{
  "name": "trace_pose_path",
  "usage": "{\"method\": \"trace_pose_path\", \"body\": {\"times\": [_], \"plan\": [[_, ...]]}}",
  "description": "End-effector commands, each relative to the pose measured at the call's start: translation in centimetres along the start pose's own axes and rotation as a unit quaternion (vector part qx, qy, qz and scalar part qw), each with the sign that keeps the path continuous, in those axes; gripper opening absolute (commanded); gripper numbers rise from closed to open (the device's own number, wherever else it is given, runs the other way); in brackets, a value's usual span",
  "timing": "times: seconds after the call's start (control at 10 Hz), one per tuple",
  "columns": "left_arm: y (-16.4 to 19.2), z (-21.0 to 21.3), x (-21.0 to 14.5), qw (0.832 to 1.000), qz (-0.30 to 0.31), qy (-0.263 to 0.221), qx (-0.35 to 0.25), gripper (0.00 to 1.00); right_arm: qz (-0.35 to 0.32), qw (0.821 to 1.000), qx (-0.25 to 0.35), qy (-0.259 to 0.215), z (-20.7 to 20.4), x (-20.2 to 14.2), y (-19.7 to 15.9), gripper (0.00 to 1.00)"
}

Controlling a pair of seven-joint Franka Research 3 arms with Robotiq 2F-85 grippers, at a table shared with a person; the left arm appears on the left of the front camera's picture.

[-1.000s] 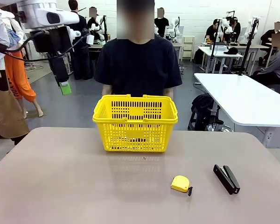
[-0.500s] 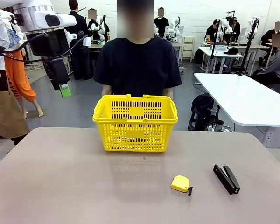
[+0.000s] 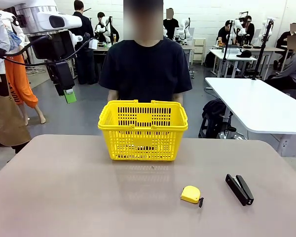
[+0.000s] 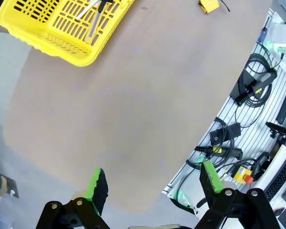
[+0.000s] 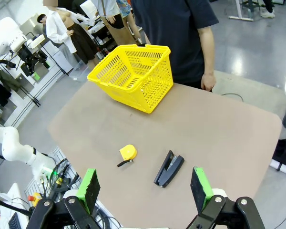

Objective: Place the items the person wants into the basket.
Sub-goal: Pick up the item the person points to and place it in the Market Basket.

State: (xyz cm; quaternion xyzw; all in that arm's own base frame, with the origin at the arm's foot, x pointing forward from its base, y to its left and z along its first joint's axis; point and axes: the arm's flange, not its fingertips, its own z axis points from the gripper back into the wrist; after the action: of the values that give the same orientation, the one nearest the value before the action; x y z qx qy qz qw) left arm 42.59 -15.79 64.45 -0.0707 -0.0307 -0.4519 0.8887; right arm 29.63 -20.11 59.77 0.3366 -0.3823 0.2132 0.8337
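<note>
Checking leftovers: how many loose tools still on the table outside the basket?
2. The yellow tape measure lies near the table's front, right of centre; the black stapler lies just right of it. Slim tools already lie inside the basket; others may be hidden there.

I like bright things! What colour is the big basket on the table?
The basket is bright yellow all over, with lattice sides. The front view shows it best.

White left arm point(image 3: 39, 17) with black cabling, black end effector point(image 3: 68, 94), apparently green pads; person point(image 3: 145, 69) wears black T-shirt.
</note>
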Motion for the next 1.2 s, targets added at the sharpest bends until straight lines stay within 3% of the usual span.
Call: {"method": "trace_pose_path", "body": {"times": [0.0, 0.4, 0.8, 0.9, 1.1], "plan": [[0.3, 0.2, -0.1, 1.0, -0.009, -0.001, 0.002, 1.0, 0.008, 1.0, 0.009, -0.012, -0.1, 0.1, -0.2, 1.0], [0.1, 0.0, -0.1, 1.0, 0.001, 0.0, 0.0, 1.0, 0.008, 1.0, 0.009, -0.012, -0.1, 0.1, -0.2, 1.0], [0.8, 1.6, -15.5, 0.974, -0.201, -0.097, -0.035, 1.0, 0.008, 1.0, 0.009, -0.012, -0.1, 0.1, -0.2, 1.0], [2.0, 1.4, -19.4, 0.966, -0.213, -0.129, -0.067, 1.0, 0.008, 1.0, 0.009, -0.012, -0.1, 0.1, -0.2, 1.0], [4.6, 1.8, -25.8, 0.945, -0.177, -0.26, -0.094, 1.0, 0.008, 1.0, 0.009, -0.012, -0.1, 0.1, -0.2, 1.0]]}}
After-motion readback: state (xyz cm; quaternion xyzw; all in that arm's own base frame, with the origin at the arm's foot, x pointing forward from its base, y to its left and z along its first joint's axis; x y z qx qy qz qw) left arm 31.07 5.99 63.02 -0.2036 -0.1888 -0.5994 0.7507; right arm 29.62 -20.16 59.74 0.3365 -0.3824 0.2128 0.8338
